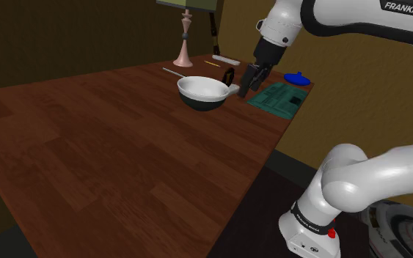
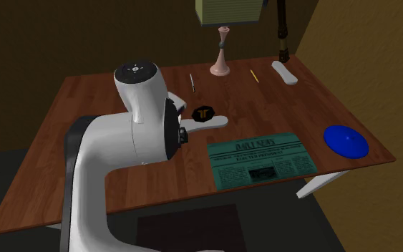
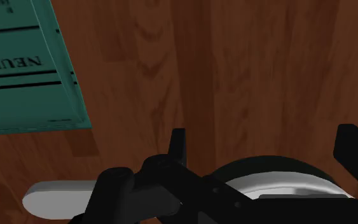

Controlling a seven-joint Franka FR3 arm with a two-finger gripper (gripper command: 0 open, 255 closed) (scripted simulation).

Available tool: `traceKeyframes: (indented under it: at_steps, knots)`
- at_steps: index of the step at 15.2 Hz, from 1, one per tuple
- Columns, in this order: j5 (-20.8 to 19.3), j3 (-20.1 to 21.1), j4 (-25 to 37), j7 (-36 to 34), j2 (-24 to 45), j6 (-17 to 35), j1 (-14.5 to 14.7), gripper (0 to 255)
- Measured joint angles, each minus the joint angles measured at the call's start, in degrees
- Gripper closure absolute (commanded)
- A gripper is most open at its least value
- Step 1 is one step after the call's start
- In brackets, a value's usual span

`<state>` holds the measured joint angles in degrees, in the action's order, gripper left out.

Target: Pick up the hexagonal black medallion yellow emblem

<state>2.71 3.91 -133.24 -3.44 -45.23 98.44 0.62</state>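
Your fingers (image 3: 179, 145) stand spread and empty, ready to grab; the gripper (image 1: 246, 88) hovers by the white-lined dark pan (image 1: 203, 89). The black hexagonal medallion with yellow emblem (image 2: 204, 114) stands upright on the wooden desk (image 1: 109, 161), just beside the pan's handle (image 2: 214, 122).

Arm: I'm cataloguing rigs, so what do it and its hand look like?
The arm has glossy white, rounded links with dark joints. White-on-black lettering reading FRANKA EMI runs along one link. Near its base sit a black band with small white text and a red button. The hand is all black, with two fingers.
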Motion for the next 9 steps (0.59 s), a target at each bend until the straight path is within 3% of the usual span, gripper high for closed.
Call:
traceKeyframes:
  at_steps: [3, 9]
  knots:
    - [0.9, 1.4, 3.1, -5.2, 3.6, -0.5, -2.0, 0]
    - [3.1, 5.1, 18.8, -30.8, 20.4, -4.3, -11.0, 0]
